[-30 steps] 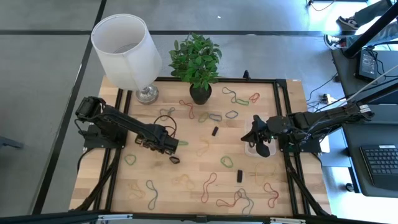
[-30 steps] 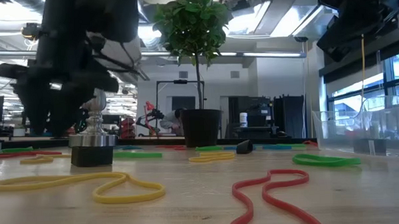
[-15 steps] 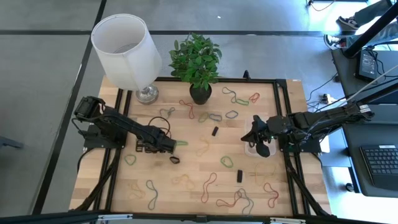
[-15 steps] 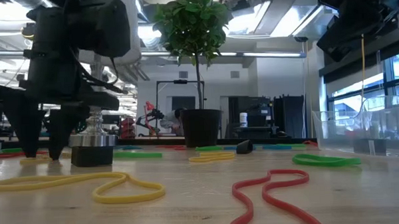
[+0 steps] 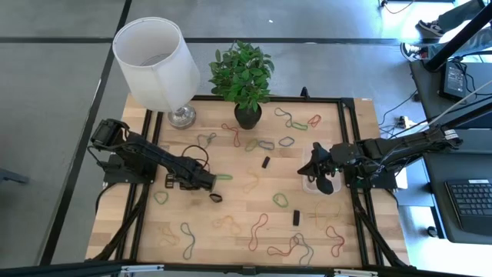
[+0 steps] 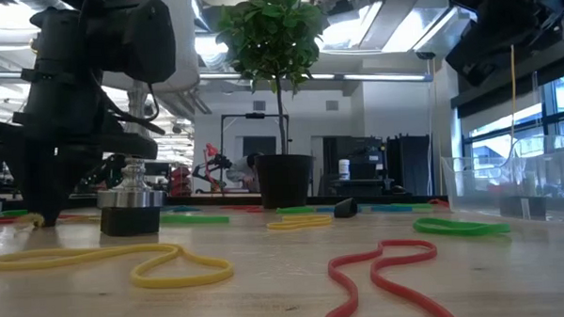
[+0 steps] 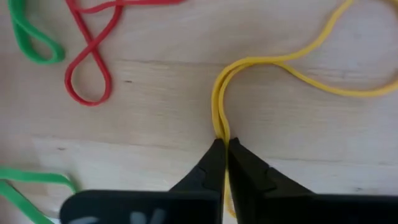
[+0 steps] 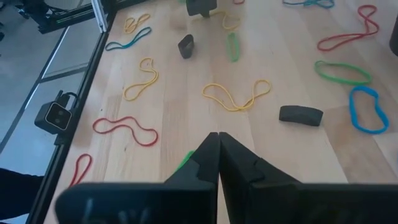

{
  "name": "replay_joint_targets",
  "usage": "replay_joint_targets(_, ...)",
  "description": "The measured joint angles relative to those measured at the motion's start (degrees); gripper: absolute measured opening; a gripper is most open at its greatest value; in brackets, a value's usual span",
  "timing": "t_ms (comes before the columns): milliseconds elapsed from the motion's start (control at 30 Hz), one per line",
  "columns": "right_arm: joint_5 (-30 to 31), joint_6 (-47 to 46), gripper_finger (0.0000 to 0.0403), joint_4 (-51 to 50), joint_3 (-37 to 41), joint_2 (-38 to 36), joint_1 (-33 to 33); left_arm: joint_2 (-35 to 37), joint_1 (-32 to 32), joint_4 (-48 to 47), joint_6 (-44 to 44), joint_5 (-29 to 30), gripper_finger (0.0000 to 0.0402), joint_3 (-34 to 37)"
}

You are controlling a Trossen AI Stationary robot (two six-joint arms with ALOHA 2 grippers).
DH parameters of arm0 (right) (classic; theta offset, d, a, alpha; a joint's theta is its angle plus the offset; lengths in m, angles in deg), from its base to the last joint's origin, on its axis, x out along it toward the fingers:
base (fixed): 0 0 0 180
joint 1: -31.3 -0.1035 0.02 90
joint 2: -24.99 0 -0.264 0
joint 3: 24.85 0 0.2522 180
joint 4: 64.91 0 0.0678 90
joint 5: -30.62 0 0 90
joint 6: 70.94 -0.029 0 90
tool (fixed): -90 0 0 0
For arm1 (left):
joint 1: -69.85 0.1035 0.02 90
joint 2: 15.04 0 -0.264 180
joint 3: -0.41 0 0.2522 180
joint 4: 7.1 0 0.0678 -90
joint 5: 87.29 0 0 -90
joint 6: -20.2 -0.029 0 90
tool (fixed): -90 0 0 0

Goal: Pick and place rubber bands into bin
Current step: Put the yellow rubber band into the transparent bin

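A yellow rubber band (image 7: 219,112) lies flat on the wooden surface (image 5: 231,204), its folded end pinched between the closed fingers of the left tool (image 7: 222,149). The right tool (image 8: 219,142) hangs closed and empty above the clear bin (image 5: 314,187) at the right side.

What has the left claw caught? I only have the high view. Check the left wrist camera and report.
Observer: The left claw is shut on a doubled strand of a thin yellow rubber band lying on the wooden table.
Operator: Now check the right claw.
Observer: The right claw is shut and empty.
Operator: Confirm the bin from the low view.
Observer: The small clear plastic bin stands on the table; I cannot tell whether it holds any bands.
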Motion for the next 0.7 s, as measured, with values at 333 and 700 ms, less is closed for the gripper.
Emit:
replay_joint_targets(333,0.56,0.09,0.0012,0.48,-0.04,0.00,0.01,3.28,-0.20,-5.99,-13.07,10.98,0.0003,-11.17)
replay_joint_targets(700,2.86,4.97,0.0015,12.69,-0.07,2.71,0.01,4.04,3.16,-4.45,-38.47,20.88,0.0003,-31.88)
